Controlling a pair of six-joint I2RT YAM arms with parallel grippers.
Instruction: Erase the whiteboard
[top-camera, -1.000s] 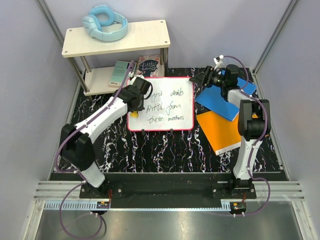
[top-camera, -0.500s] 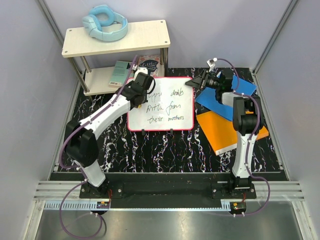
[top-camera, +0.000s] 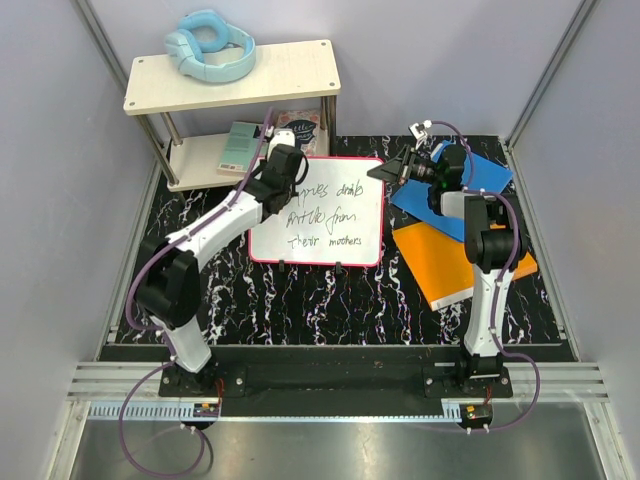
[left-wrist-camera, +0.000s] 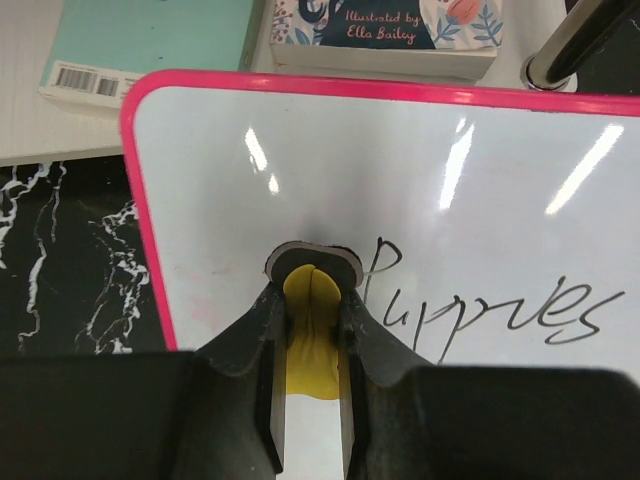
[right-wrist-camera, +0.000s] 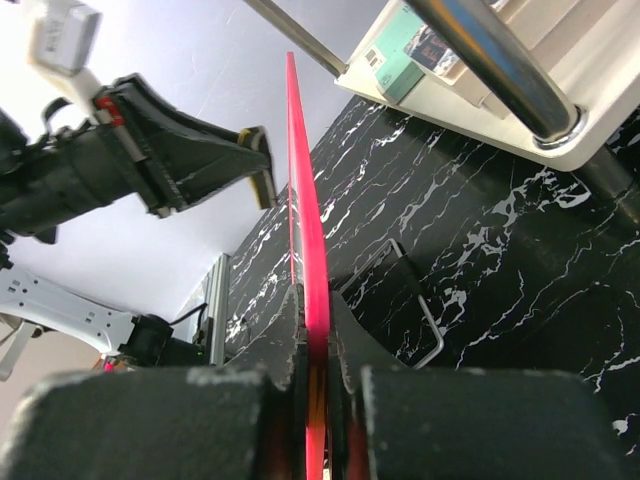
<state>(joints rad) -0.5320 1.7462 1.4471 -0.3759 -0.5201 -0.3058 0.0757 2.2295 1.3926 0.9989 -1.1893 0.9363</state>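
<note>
**Jaw status.** The jaws of my left gripper (left-wrist-camera: 312, 298) are clenched on a yellow eraser pad (left-wrist-camera: 311, 360). Its dark round face is pressed to the whiteboard (left-wrist-camera: 450, 190), just left of the first written word. The jaws of my right gripper (right-wrist-camera: 315, 320) are clamped shut on the board's pink edge, seen edge-on from that wrist.

**Location.** In the overhead view the whiteboard sits at table centre. My left gripper is at its 11 o'clock corner and my right gripper at its 2 o'clock corner. Three lines of handwriting (top-camera: 325, 213) are still on it. A blue book (top-camera: 445, 205) and an orange book (top-camera: 445, 262) lie at the board's 3 to 4 o'clock. The shelf (top-camera: 230, 78) stands at 11 o'clock, and the books on its lower level are just beside the board's top edge.

**Fault risks.**
- The right grip holds only a thin rim. A wiping push from the left could twist the board out of it.
- Too much downward force could shift the board toward the lower shelf at 12 o'clock.
- The pad is pinched narrowly, so drag across the surface could pull it free.
- A single pass would probably miss the lower lines.

**Change from the earlier frame.**
- My right jaws stood apart, off the 2 o'clock corner; they are now closed on the edge.
- My left gripper has moved from the board's 9 o'clock side up to 11 o'clock.
- The board now sits slightly skewed.
</note>
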